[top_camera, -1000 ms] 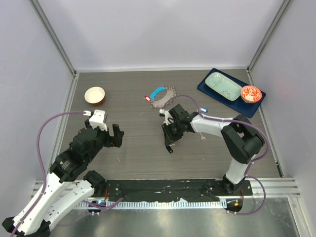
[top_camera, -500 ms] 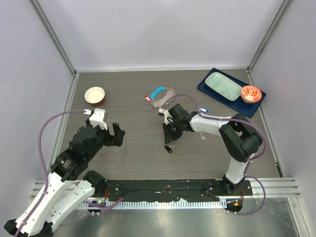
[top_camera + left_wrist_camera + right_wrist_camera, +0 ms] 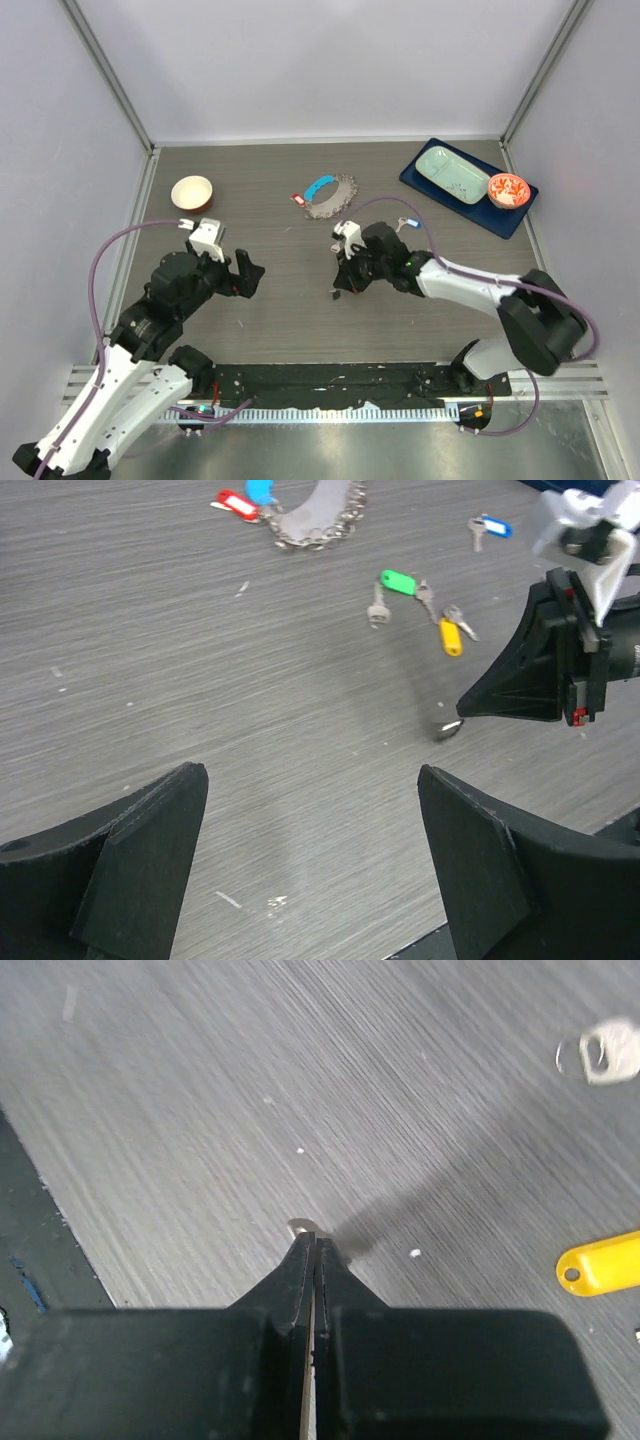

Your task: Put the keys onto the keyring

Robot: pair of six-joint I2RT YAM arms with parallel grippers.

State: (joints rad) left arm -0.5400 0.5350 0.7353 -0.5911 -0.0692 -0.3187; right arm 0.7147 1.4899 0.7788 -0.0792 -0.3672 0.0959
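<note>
Currently, the right gripper point(image 3: 308, 1242) has its jaws pressed together, tips pointing down at the table point(image 3: 250, 200). A silver piece point(image 3: 300, 1226) shows at the tips and touches them. Whether it is clamped between them cannot be told.

The left gripper point(image 3: 312, 780) has its jaws wide apart and holds nothing. It hangs over bare table on the left side, well apart from the keys.

Keyring point(image 3: 330, 195):
- Lies flat on the table, beyond the right gripper.
- The grey chain loop has a blue strap point(image 3: 320, 184) and a red tag point(image 3: 297, 198) on its left side.

Keys, as seen in the left wrist view:
- All lie loose on the table, apart from the keyring.
- Green-tag key point(image 3: 398, 581): between the keyring and the right gripper.
- Plain key point(image 3: 377, 611): just beside the green tag.
- Yellow-tag key point(image 3: 451, 638): nearer the right gripper, not touching it.
- Blue-tag key point(image 3: 493, 526): off to the right of the keyring.

Other items, top view:
- White bowl point(image 3: 192, 191): far left of the table.
- Navy tray point(image 3: 410, 180): far right corner. It carries a mint dish point(image 3: 452, 173) and a red-patterned bowl point(image 3: 507, 189).
</note>
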